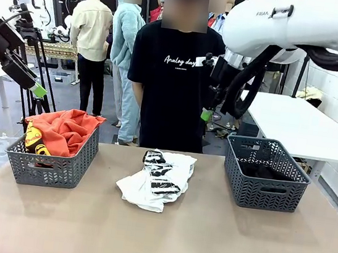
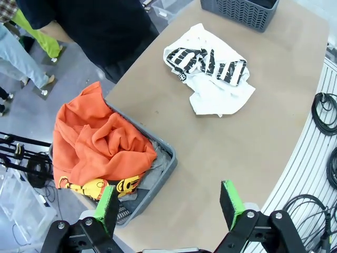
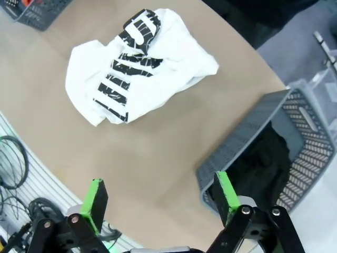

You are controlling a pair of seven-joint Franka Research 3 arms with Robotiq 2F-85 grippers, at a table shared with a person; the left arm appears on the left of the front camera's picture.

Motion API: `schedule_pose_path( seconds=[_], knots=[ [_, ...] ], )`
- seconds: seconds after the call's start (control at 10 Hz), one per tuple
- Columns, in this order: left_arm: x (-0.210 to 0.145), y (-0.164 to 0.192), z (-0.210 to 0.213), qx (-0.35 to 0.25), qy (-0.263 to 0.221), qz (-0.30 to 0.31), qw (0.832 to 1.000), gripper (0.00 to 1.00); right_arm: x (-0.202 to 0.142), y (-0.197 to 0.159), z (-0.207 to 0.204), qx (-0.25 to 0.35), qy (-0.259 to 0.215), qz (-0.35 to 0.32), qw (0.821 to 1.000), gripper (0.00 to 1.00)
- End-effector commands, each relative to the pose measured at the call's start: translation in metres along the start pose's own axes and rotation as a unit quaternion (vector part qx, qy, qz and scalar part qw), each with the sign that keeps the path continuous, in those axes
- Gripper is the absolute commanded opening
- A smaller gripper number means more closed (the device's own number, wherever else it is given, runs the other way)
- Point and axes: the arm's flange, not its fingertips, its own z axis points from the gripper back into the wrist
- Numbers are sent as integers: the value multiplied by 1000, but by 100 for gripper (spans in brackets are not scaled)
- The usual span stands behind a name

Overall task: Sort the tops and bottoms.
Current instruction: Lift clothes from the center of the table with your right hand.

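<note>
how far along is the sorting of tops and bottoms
Not yet done: the orange top lies in the left basket, and something dark sits in the right basket. In hand: nothing; the left gripper and right gripper have open, empty jaws. Left: the white top on the table.

1. Bright, even overhead indoor light throughout; no strong glare.
2. Soft, faint shadows under the white top (image 1: pixel 157 178) on the worktop (image 1: pixel 142 235).
3. Wrist views bend at their edges.
4. Focus sharp; background slightly soft.
</note>
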Motion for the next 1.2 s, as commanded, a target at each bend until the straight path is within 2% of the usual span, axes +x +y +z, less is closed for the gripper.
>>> schedule_pose_path(
  seconds=[0.0,0.2,0.3,0.4,0.5,0.6,0.8,1.0,1.1],
  knots=[
    [-2,-1,1,-2,-1,1,1000,100,-11,2,17,-7,-14,-2,1000,100],
    [-2,-1,1,-2,-1,1,1000,100,-2,1,12,-5,-8,-1,1000,100],
    [-2,-1,1,-2,-1,1,1000,100,-9,5,1,-25,-61,9,998,100],
    [-2,-1,1,-2,-1,1,1000,100,16,10,-14,-65,-108,39,991,100],
    [-2,-1,1,-2,-1,1,1000,100,54,15,-33,-101,-118,50,987,100],
    [-2,-1,1,-2,-1,1,1000,100,98,21,-59,-113,-112,74,985,100],
    [-2,-1,1,-2,-1,1,1000,100,156,21,-114,-97,-78,90,988,100],
    [-2,-1,1,-2,-1,1,1000,100,188,20,-171,-62,-39,105,992,100],
    [-2,-1,1,-2,-1,1,1000,100,197,23,-193,-63,-18,114,991,100]
  ],
)
